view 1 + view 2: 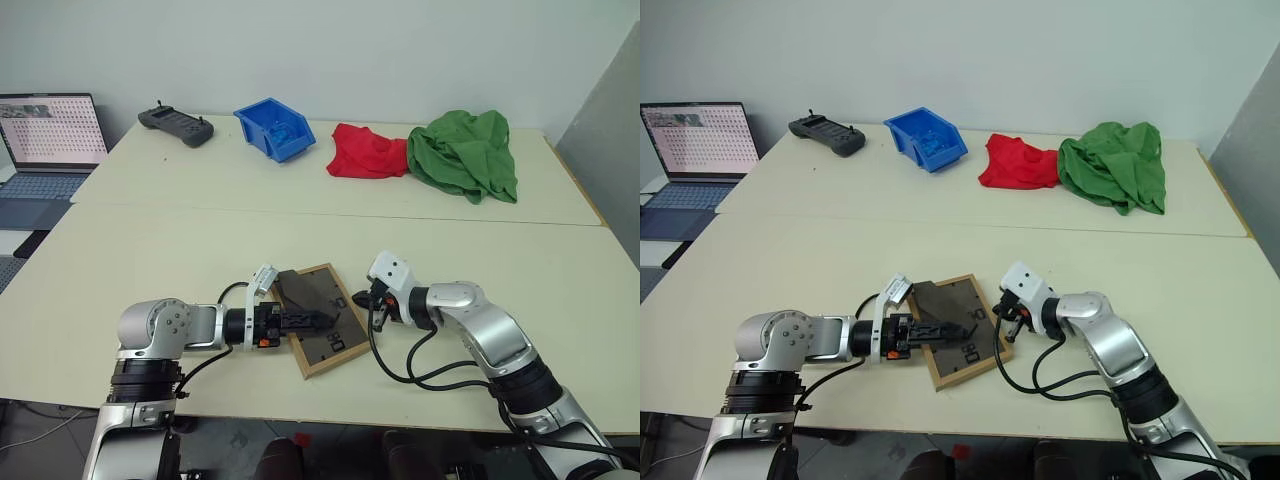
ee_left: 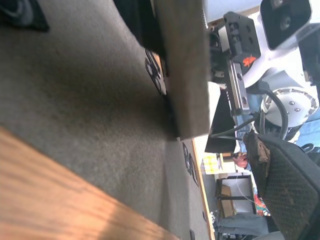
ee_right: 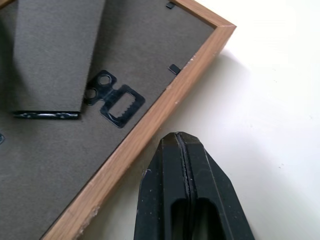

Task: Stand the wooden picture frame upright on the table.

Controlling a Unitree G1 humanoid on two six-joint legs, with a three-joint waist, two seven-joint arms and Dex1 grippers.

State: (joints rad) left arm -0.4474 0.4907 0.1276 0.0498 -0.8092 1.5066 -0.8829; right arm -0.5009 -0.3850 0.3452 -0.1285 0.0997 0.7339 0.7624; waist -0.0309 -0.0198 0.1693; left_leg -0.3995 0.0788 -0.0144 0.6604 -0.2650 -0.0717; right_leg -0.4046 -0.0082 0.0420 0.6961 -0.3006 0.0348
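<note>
I see the wooden picture frame point(image 1: 322, 318) lying face down on the desk point(image 1: 150, 250), close to its near edge and about midway along it, turned at an angle to that edge. Its dark back panel faces up and the fold-out stand point(image 1: 300, 292) is lifted off the panel. My left hand point(image 1: 318, 320) reaches in over the back panel with its fingers spread and released, gripping nothing. My right hand point(image 3: 184, 165) sits just beside the frame's edge on the side toward the desk's right end, its fingers clenched together on nothing, close to the wood; I cannot tell whether they touch it. Along the far edge of the desk sit a controller point(image 1: 176, 124), a blue bin point(image 1: 274, 128), a red cloth point(image 1: 366, 152) and a green cloth point(image 1: 466, 152). A laptop point(image 1: 48, 140) stands off the far left corner.
</note>
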